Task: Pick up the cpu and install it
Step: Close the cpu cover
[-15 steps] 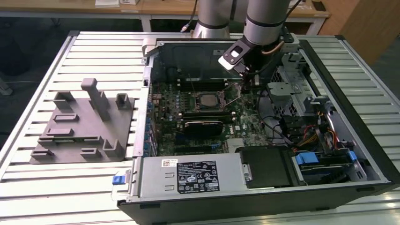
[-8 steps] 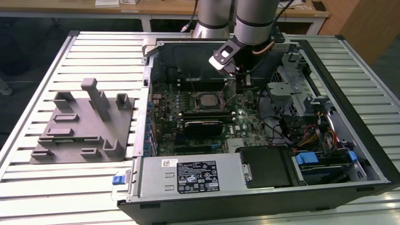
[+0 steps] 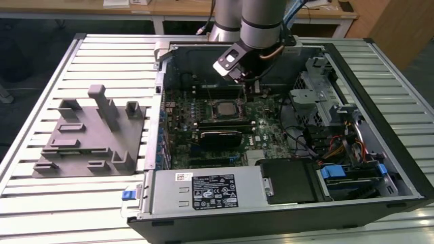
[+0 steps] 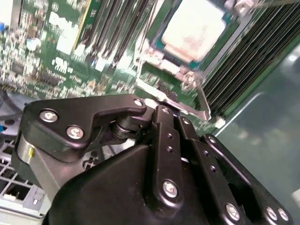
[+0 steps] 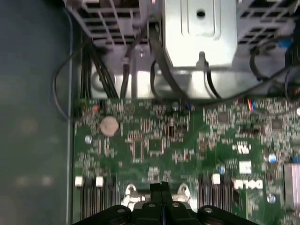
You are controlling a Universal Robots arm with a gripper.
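Your gripper (image 5: 161,187) is keeping its two black fingers (image 5: 156,190) pressed together. In the first wrist view only a thin line is showing between them, and you are seeing nothing held there. The gripper is hanging low inside the open computer case (image 3: 271,223), pointing down at the green board (image 5: 150,145). In the second wrist view its tips are sitting just beside a bent shiny metal clip (image 4: 187,101) at the edge of the socket. You cannot tell if they are touching that clip. The cpu (image 4: 193,29) is lying flat in the socket just past the clip, with its silver top facing up. It is not in the gripper. Long dark slots (image 4: 243,61) are running along beside the socket. In the exterior view the cpu is sitting near the middle of the board, and the arm (image 3: 261,20) is reaching down into the far part of the case. In the first wrist view a round silver battery (image 5: 109,125) is lying on the board. Beyond the board's edge, black cables (image 5: 159,61) are running up to a grey metal cage (image 5: 199,33). The case is lying on a table (image 3: 40,203) made of long pale slats. A big grey plastic block (image 3: 88,137) is sitting on the table just beside the case, on the exterior view's left.
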